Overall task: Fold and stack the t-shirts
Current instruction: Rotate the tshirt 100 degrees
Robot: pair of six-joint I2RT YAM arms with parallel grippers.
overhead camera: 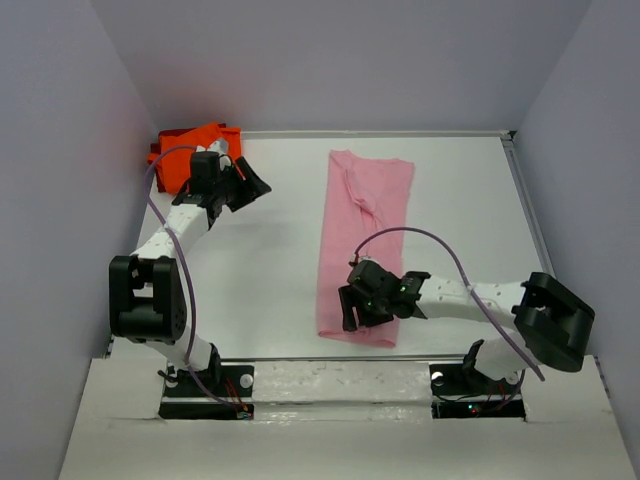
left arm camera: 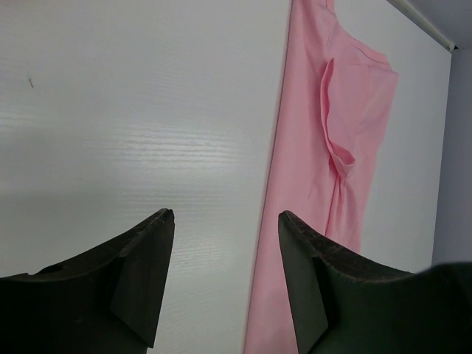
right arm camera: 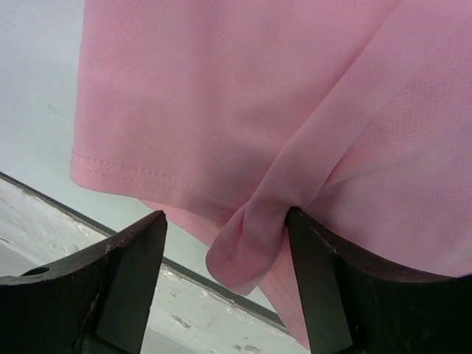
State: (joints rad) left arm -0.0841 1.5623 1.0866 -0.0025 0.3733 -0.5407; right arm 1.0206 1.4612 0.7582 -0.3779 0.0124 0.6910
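Note:
The light pink t-shirt (overhead camera: 365, 230) lies as a long narrow strip down the middle of the table, a crease running along its upper half (left arm camera: 332, 133). The bright orange t-shirt (overhead camera: 190, 150) is bunched in the back left corner. My left gripper (overhead camera: 255, 185) stands open just right of the orange t-shirt, touching nothing; bare table and the pink t-shirt's edge show between its fingertips (left arm camera: 225, 217). My right gripper (overhead camera: 350, 312) is open over the pink strip's near end. A rolled fold of the pink hem (right arm camera: 247, 251) hangs between its fingers (right arm camera: 226, 214), resting against the right one.
Grey walls close in the white table (overhead camera: 260, 270) on three sides, with a thin raised rail (overhead camera: 525, 200) along the right edge. The table's near edge (right arm camera: 110, 240) and a scuffed white ledge (overhead camera: 330, 375) lie just below the pink hem.

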